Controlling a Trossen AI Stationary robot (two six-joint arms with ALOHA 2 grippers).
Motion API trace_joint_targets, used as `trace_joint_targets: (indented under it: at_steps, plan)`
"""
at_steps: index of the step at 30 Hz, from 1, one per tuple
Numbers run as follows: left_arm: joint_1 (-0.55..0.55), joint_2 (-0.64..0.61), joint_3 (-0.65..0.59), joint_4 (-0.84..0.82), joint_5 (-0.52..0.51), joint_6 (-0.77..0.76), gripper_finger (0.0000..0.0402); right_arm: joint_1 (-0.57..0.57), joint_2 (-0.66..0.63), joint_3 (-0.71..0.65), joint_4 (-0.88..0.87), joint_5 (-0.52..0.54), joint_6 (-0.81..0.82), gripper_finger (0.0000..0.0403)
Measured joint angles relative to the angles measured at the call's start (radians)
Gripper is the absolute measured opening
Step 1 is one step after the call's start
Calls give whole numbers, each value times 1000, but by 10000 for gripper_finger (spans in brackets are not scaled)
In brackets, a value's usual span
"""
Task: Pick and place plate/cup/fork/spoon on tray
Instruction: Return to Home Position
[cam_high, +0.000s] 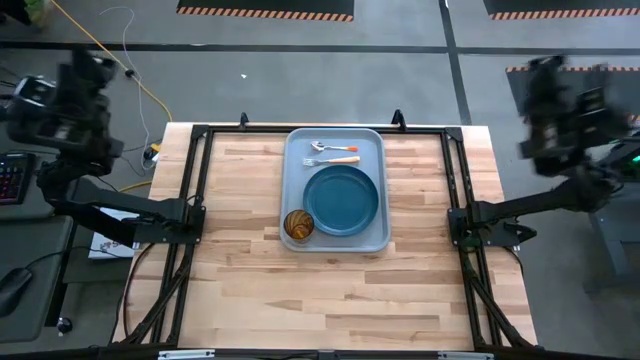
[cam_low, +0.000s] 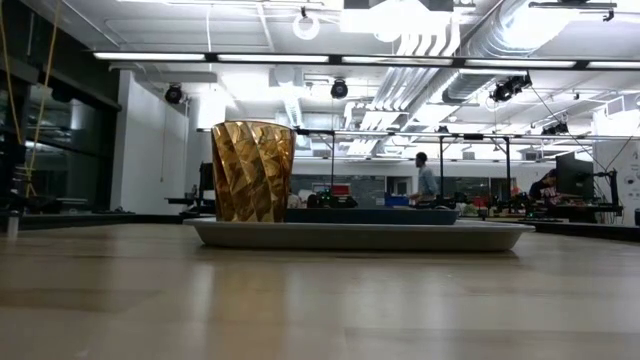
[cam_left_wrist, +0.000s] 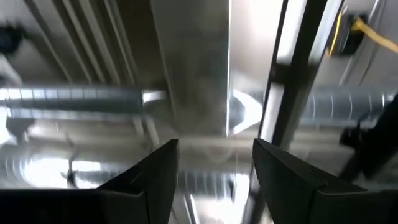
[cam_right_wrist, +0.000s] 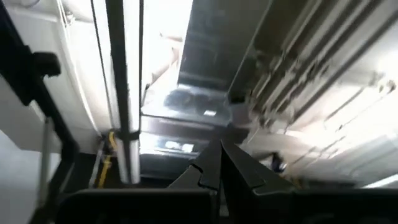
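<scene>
The pale grey-blue tray (cam_high: 372, 240) lies on the wooden table at its far middle. On it rest the dark teal plate (cam_high: 341, 199), the amber cup (cam_high: 299, 225) at its near left corner, and the fork (cam_high: 335, 160) and spoon (cam_high: 336, 147) at its far end. The cup (cam_low: 252, 171) stands upright in the low view, with the plate (cam_low: 380, 215) beside it on the tray (cam_low: 360, 235). My left gripper (cam_left_wrist: 216, 165) is raised off the table's left side, open and empty, pointing up at the ceiling. My right gripper (cam_right_wrist: 214, 165) is raised off the right side, shut and empty.
Black frame rails (cam_high: 190, 215) run along the table's left and right sides. A yellow cable (cam_high: 140, 90) lies on the floor at the far left. People stand far back in the room (cam_low: 427, 180). Bare wood (cam_high: 330, 300) lies near the front edge.
</scene>
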Motion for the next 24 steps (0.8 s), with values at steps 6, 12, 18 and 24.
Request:
trace_joint_targets:
  at_steps: [6, 12, 18, 24]
  plan:
    - [0, -2, 0, 189, 0, 104, 195, 0, 56, 310, -248, 0, -131, 0]
    - [0, -24, -1, -78, 0, 116, 195, 0, 83, 481, -670, 24, -112, 0]
    - [0, -83, -1, -479, -13, 114, 179, 0, 86, 529, -1138, 93, 57, 0]
    - [0, -118, 0, -892, -73, 11, 50, 0, 98, 532, -1617, 150, 327, 0]
